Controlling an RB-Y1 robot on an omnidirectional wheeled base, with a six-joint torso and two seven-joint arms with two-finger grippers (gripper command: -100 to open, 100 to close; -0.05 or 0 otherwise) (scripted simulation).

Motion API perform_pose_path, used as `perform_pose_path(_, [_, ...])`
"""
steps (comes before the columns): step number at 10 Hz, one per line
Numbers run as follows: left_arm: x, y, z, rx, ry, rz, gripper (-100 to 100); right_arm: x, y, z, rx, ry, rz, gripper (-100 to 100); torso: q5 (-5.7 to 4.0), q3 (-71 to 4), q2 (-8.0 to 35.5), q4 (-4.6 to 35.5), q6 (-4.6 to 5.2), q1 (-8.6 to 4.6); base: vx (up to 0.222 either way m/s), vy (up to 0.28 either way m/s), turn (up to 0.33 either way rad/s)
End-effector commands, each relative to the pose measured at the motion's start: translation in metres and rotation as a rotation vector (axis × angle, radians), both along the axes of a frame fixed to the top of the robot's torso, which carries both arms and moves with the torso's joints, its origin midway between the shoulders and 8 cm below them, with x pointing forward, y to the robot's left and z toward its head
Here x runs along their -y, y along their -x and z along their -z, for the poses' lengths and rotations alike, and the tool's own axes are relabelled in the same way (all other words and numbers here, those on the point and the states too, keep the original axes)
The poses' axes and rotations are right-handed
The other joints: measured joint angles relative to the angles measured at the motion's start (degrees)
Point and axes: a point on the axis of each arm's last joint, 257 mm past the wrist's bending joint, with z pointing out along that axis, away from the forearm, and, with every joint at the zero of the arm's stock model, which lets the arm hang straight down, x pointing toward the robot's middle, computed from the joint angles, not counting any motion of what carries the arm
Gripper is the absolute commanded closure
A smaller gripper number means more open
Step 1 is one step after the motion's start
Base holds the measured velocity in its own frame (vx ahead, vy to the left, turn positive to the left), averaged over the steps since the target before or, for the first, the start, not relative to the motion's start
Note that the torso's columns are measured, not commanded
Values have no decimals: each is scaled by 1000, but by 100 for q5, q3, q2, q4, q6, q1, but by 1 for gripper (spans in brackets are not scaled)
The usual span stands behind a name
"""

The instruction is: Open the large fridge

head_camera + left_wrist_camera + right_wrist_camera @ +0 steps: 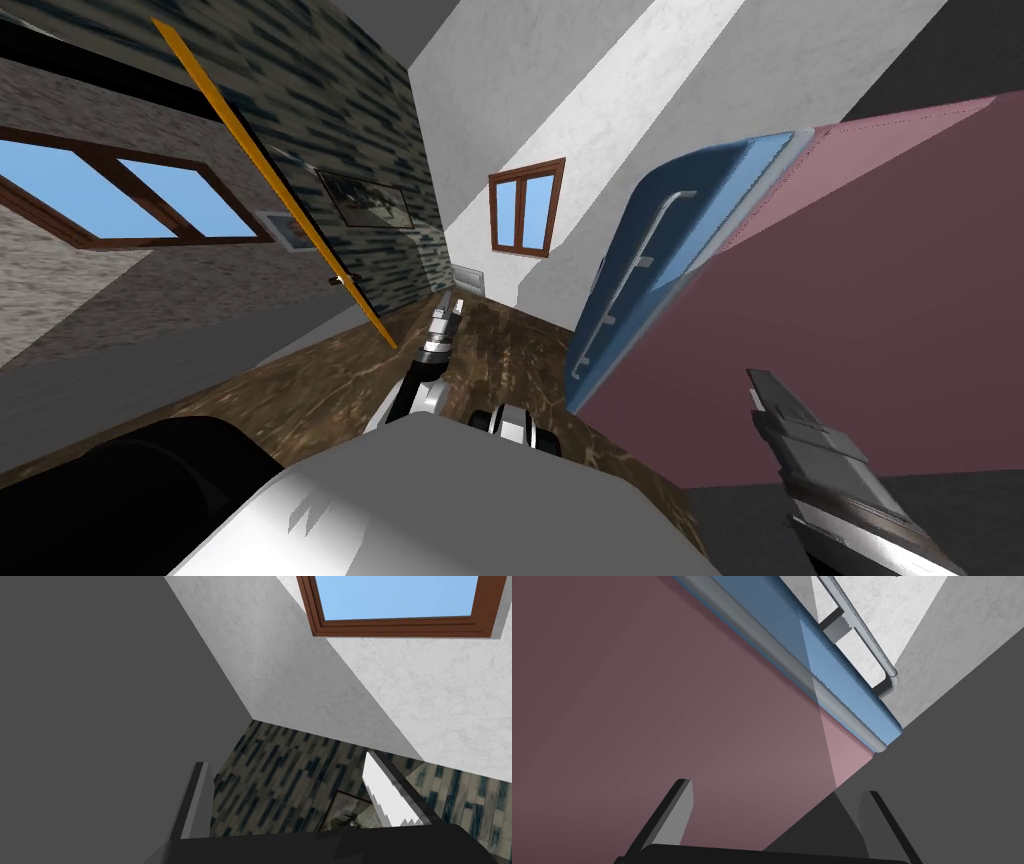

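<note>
While right end effector (776, 787) and left end effector (287, 758) gape | fridge (850, 330): mauve, blue door (715, 185), grey handle (857, 626).

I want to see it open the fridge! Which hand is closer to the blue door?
The right gripper: it is open at the fridge's pink side, the blue door just ahead. The left gripper reaches forward, away from it.
</note>
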Motion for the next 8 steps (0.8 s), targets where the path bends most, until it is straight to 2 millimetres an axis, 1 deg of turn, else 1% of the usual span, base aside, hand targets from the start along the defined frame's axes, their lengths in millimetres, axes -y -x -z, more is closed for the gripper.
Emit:
perform_pose_path(1, [0,0,0,0,0,0,0,23,22,-3,-40,79,78,-100,2,0,-2,0,-2,8,78,26,115])
perform_pose_path(2, [0,0,0,0,0,0,0,34,34,-2,-78,123,120,-100,2,3,5,1,-1,7,88,43,237])
perform_pose_path(3, [0,0,0,0,0,0,0,40,39,-8,-76,143,138,-100,4,1,1,1,-4,12,70,28,115])
perform_pose_path(4, [0,0,0,0,0,0,0,48,50,-6,-116,184,174,-100,2,5,8,2,1,4,78,32,209])
perform_pose_path(5, [0,0,0,0,0,0,0,53,54,-12,-115,203,191,-100,0,3,3,2,-4,2,75,13,118])
perform_pose_path(6, [0,0,0,0,0,0,0,55,56,-14,-115,212,199,-100,0,3,4,1,1,-3,33,-1,-5])
perform_pose_path(7, [0,0,0,0,0,0,0,64,69,-16,-157,262,241,-100,-1,8,14,4,0,-4,66,16,238])
perform_pose_path(8, [0,0,0,0,0,0,0,69,74,-22,-156,283,258,-100,1,2,1,1,-6,5,71,15,124])
